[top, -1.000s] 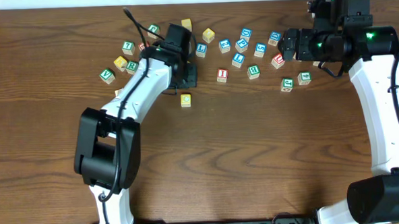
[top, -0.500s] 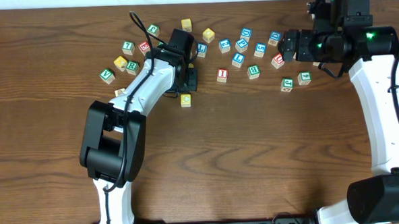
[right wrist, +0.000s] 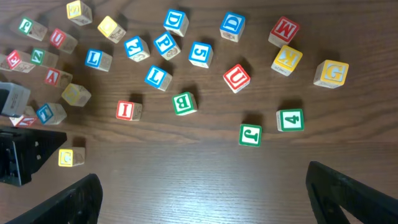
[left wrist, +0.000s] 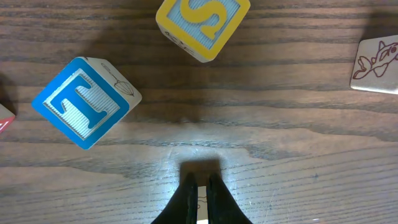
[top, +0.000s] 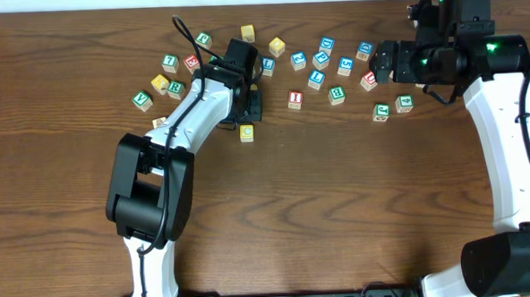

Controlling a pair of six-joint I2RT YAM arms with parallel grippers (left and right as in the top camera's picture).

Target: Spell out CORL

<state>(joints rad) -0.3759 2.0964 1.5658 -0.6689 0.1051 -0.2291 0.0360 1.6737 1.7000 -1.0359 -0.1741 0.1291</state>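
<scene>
A yellow cube with a C [top: 246,131] [right wrist: 71,157] lies alone on the wood, just in front of the scattered pile. My left gripper [top: 251,109] [left wrist: 201,179] hovers right behind it, fingers pressed shut, holding nothing I can make out. A blue L cube [top: 268,66] [right wrist: 93,59] sits in the pile to its right. A green-lettered cube that looks like an R [top: 175,88] lies at the pile's left. A plain yellow cube [top: 277,47] shows no readable letter. My right gripper [right wrist: 211,199] [top: 382,65] hangs wide open over bare wood near the green J [right wrist: 250,134].
In the left wrist view a blue T cube [left wrist: 84,102] and a yellow S cube [left wrist: 202,25] lie ahead, with a cube face showing a red drawing [left wrist: 376,62] at the right edge. Several other letter cubes, including a red I [top: 294,100], a green B [top: 336,94] and a red U [right wrist: 236,78], are spread across the table's far half.
The left arm's elbow swung right and its gripper shifted slightly nearer the yellow C cube, then held still. The right arm and the cubes have not moved.
</scene>
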